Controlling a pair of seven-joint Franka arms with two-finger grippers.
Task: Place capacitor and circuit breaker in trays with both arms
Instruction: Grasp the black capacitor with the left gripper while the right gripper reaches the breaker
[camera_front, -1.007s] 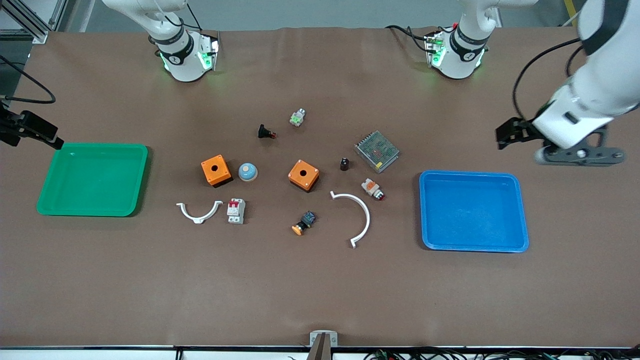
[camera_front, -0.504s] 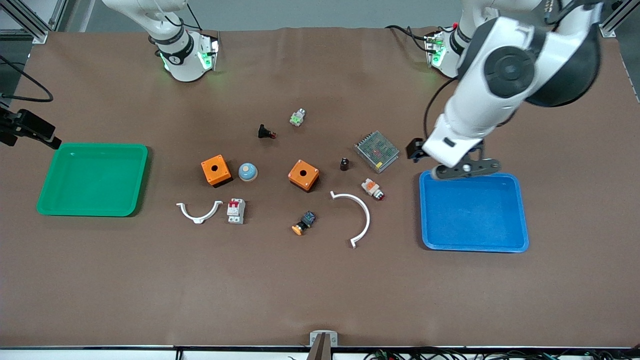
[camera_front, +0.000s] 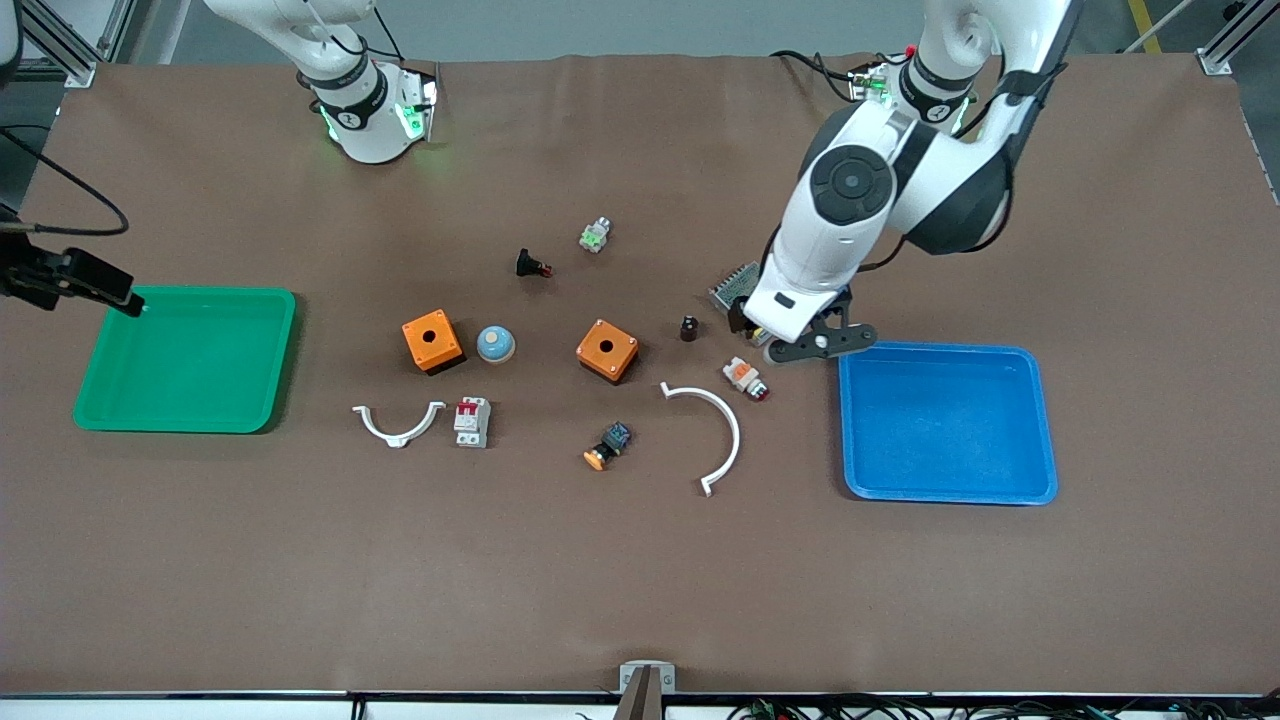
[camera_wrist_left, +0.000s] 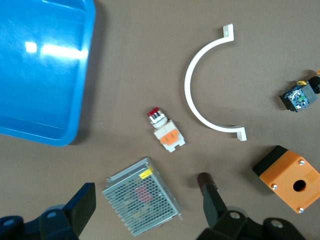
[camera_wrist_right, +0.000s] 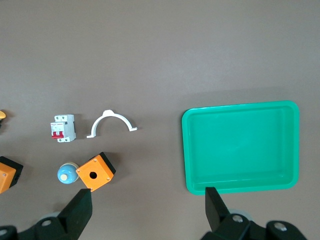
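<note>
Left wrist view: spread left gripper (camera_wrist_left: 147, 212) hovered over the mesh box (camera_wrist_left: 142, 196); capacitor (camera_wrist_left: 204, 180) against one finger (camera_wrist_left: 212, 207). Right gripper (camera_wrist_right: 145, 212) open, circuit breaker (camera_wrist_right: 63, 128) at ten o'clock.

Black capacitor (camera_front: 688, 327); white-grey, red-toggled circuit breaker (camera_front: 472, 421).

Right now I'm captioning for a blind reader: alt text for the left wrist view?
The open left end effector hangs over a metal mesh box, the capacitor by one finger, with a blue tray nearby.
</note>
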